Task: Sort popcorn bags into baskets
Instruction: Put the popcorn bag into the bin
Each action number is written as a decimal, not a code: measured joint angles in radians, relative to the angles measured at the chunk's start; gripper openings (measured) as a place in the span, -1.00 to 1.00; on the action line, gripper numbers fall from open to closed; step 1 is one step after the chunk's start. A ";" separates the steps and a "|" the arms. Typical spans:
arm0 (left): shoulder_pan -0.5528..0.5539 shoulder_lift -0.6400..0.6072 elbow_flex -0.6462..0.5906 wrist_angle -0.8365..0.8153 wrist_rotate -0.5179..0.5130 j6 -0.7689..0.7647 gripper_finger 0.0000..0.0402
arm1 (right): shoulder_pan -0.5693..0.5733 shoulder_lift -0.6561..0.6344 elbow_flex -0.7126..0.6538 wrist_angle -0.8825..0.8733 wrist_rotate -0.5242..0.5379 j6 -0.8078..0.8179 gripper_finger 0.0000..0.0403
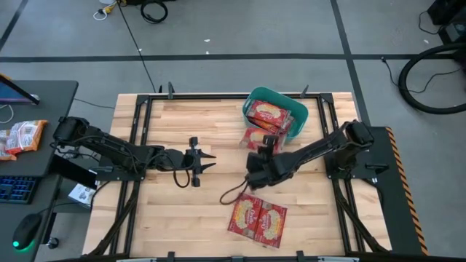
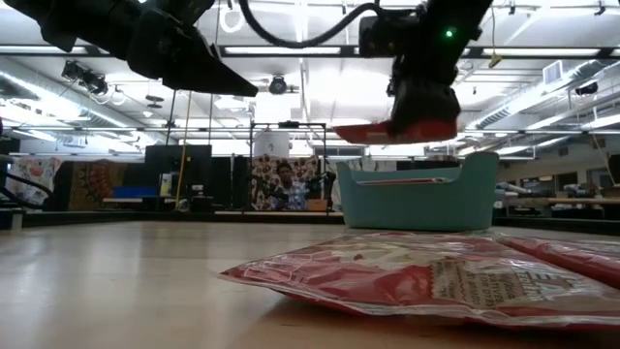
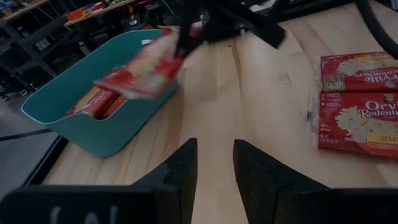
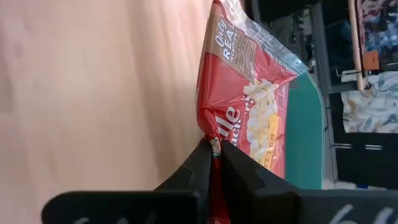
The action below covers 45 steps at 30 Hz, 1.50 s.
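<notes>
Right gripper [image 4: 213,148] pinches a popcorn bag [image 4: 249,112] by its edge, near the basket [image 1: 275,100] rim — carry fully over before release. Left gripper [image 3: 214,163], narrowly parted, empty, waits mid-table.

Overhead, the high camera looks straight down on the whole table [image 1: 182,218]. The low camera sits at tabletop level, close behind a popcorn bag [image 2: 426,281], facing across to the teal basket [image 2: 417,199] and the room beyond. The left wrist camera peers past its own fingers [image 3: 180,171] toward that same basket [image 3: 74,106], so those views share it. The right wrist camera is pressed very close to a bag [image 4: 249,106]; the green edge behind is probably the basket.
</notes>
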 joint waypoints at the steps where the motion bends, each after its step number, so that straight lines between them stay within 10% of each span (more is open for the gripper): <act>1: 0.000 0.000 0.000 0.000 0.000 0.000 -0.46 | -0.011 -0.015 -0.003 0.003 0.001 -0.011 -0.85; 27: 0.000 0.000 0.000 0.006 0.000 0.000 -0.46 | -0.587 -0.224 -0.279 0.462 -0.292 -0.508 -0.64; 37: 0.001 -0.001 0.000 0.008 0.000 0.001 -0.46 | -0.531 -0.279 -0.277 0.526 -0.295 -0.577 -0.26; 45: 0.001 -0.001 0.000 0.007 0.000 0.001 -0.46 | -0.400 -0.304 -0.277 0.599 -0.499 -0.597 -0.26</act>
